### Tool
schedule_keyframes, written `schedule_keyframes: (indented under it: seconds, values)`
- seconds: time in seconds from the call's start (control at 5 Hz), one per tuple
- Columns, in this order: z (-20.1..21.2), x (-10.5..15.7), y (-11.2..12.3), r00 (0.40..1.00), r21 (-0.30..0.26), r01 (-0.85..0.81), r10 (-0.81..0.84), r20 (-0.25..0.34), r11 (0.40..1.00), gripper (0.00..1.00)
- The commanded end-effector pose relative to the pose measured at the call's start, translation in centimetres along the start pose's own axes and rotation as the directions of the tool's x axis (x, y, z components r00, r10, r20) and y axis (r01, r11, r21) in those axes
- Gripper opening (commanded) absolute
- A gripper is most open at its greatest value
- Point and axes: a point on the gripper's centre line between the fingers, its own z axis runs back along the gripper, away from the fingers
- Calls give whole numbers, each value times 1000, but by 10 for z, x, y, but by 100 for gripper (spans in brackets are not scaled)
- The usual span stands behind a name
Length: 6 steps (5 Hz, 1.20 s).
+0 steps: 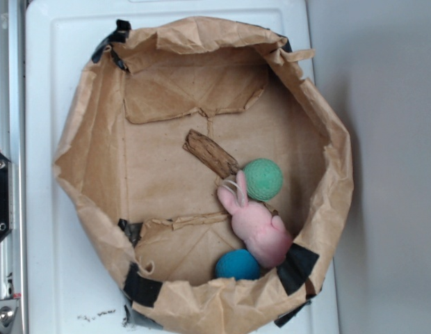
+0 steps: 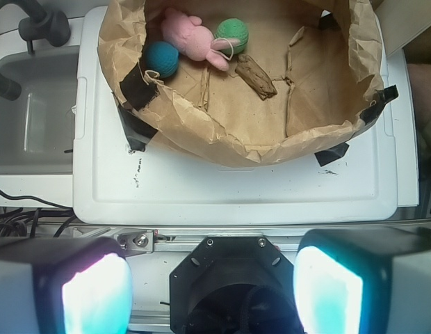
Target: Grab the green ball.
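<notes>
So there's this big crumpled brown paper bag (image 1: pixel 90 139) folded open into a sort of shallow basin, sitting on a white plastic lid (image 1: pixel 49 83), with strips of black tape (image 1: pixel 142 285) holding its rim in a few spots. The green ball (image 1: pixel 263 179) is lying on the bag's floor, over toward the side wall, and it's knitted-looking and mint coloured. Right up against it is a pink bunny (image 1: pixel 257 226), its ears reaching to the ball and a little loop of white string at its head. At the bunny's other end there's a teal-blue ball (image 1: pixel 237 265), tucked into the bag's corner just beside one of the tape patches. A small chunk of brown bark or wood (image 1: pixel 210 154) lies just beside the green ball too, more toward the middle of the bag floor. The gripper (image 2: pixel 212 289) only shows in the wrist view, and it's well outside the bag, hanging back past the edge of the white lid over a metal rail (image 2: pixel 201 240). Its two fingers (image 2: pixel 97 296) stand wide apart with nothing between them, so it's released, holding nothing. Off to the side of the lid in that view is a grey sink basin (image 2: pixel 35 118) and some black cables (image 2: pixel 21 219).
</notes>
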Motion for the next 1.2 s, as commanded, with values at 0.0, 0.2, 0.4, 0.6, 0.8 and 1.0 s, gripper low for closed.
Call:
schedule_keyframes:
  seconds: [0.0, 0.2, 0.4, 0.6, 0.8, 1.0]
  values:
    - [0, 0, 0, 1000, 0, 0, 0, 0, 1000, 100]
    - [-6, 30, -1, 998, -10, -60, 60, -19, 998, 100]
    - [-12, 28, 7, 995, -28, -93, 92, -37, 995, 100]
    - [-14, 35, 9, 994, -21, -113, 113, -4, 993, 100]
    - [-23, 76, 21, 989, -37, -144, 146, 39, 989, 100]
    - [-36, 87, 30, 986, -14, -162, 163, 48, 987, 100]
